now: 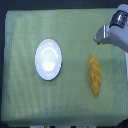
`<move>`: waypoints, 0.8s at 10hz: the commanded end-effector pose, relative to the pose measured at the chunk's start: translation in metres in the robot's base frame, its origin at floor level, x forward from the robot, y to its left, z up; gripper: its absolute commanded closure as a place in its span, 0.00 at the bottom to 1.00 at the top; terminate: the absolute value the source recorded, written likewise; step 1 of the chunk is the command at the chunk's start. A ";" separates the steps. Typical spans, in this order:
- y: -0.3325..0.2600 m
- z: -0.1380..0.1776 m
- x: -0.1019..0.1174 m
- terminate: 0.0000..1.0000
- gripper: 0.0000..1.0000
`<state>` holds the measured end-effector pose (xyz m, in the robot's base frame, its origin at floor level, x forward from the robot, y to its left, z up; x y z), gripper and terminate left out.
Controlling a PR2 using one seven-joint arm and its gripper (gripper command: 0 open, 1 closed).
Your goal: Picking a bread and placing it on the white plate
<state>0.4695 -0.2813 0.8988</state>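
Bread (94,74) lies near surface's right edge; white plate (49,59) left of it, apart. My gripper (100,35) hovers beyond, jaw state unclear.

Glossy, smooth white plate (48,59) catching the light there. The bread (94,74) shows a bumpy, matt golden crust, and the desk (20,100) wears a woven, matt green cloth.
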 end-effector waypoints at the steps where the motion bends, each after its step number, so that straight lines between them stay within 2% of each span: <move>1: 0.001 -0.003 0.000 0.00 0.00; 4: 0.007 -0.030 0.008 0.00 0.00; 8: 0.018 -0.068 -0.007 0.00 0.00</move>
<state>0.4734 -0.2746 0.8732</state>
